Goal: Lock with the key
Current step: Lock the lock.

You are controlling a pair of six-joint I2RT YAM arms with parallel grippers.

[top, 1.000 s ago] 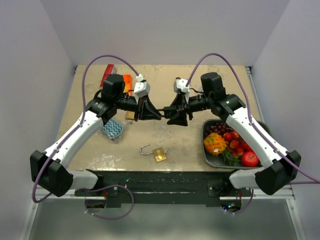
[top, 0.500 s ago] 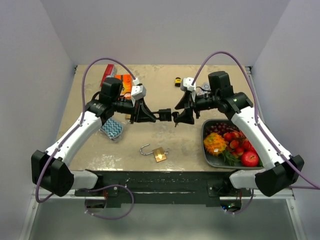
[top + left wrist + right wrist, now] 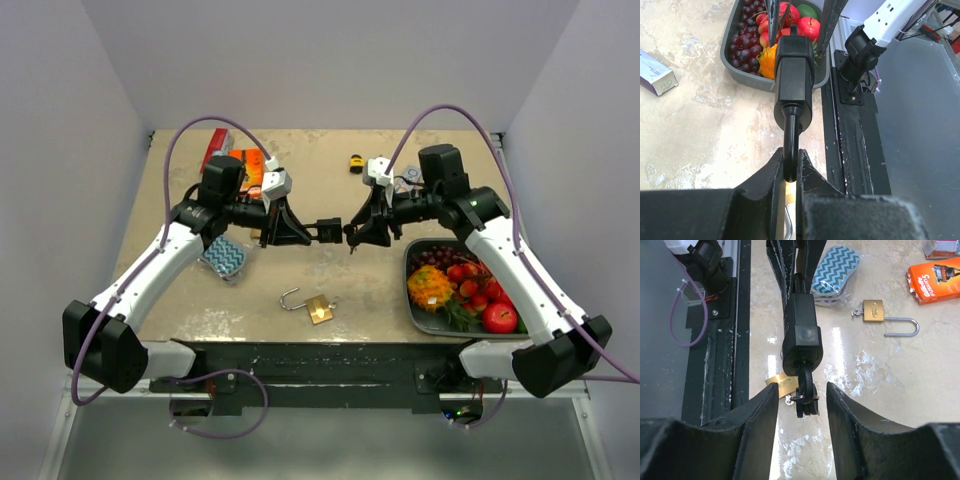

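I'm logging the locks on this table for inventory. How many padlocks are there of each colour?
Black padlock: 1
Brass padlocks: 2
Total: 3

- A robotics laboratory test cell is indicated, rather than a home or a shop.
- The table (image 3: 380, 290) is closed in on three sides by plain white panels (image 3: 330, 60), with nothing hung or written on them.
- A left arm (image 3: 150, 275) and a right arm (image 3: 510, 265) are bolted side by side to a black metal frame (image 3: 320, 360) at the table's near edge.
- Purple cables (image 3: 212, 118) are left looped in the open above both arms.
- Unrelated props are scattered over the marbled top: a tray (image 3: 409, 262) of fruit, an orange razor box (image 3: 940, 272), a brass padlock (image 3: 315, 306) and a blue zigzag-patterned packet (image 3: 225, 258).
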